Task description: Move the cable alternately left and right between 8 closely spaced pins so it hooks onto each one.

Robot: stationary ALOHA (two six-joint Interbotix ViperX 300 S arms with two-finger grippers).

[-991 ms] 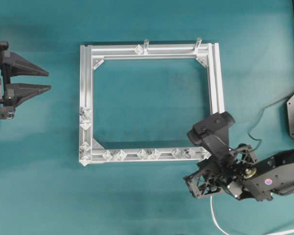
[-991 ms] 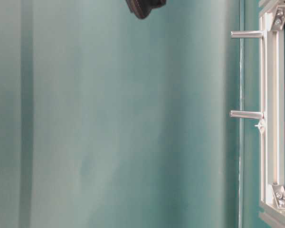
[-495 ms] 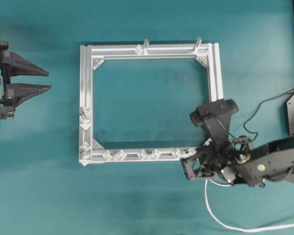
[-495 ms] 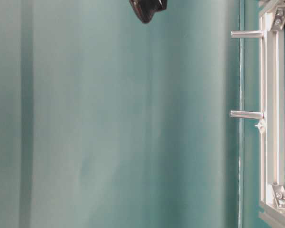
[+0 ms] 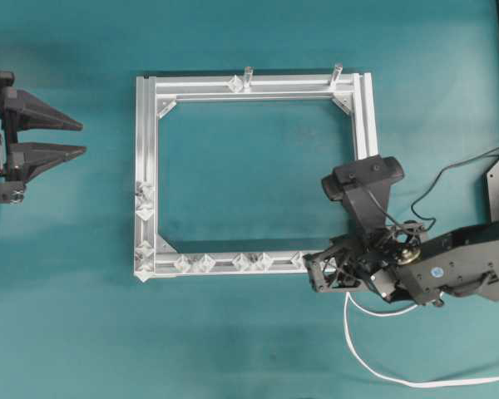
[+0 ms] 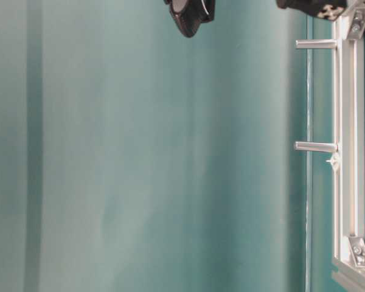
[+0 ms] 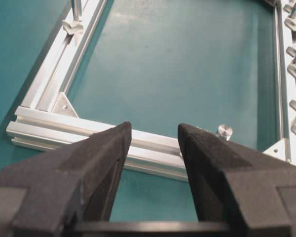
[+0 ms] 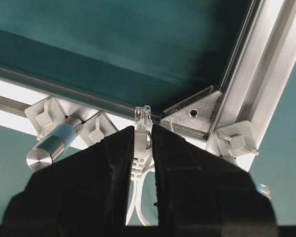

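Teal tabletop (image 5: 258, 349) all around, with the square aluminium frame (image 5: 145, 166) sitting in the middle of it, so I'll place everything off that frame. The cable (image 5: 374, 370) runs in from the bottom right of the overhead view, loops across the teal below the frame's lower right corner, and goes up into the right gripper (image 5: 320, 273). In the right wrist view the pale plug (image 8: 142, 138) at its tip is pinched between the two black fingers (image 8: 182, 173), poking out just past them, right at the frame's inner corner bracket (image 8: 195, 114). So that gripper is clamped on the cable, sitting over the lower right corner of the frame. The pins (image 5: 254, 262) sit along the frame's bottom rail and up the lower part of its left rail; I can't really tell from above whether the cable touches any of them. Two upright metal posts (image 5: 248, 76) stand on the frame's top rail. Well off the frame's left side, the left gripper (image 5: 81, 137) hovers with its jaws spread wide, nothing between them.
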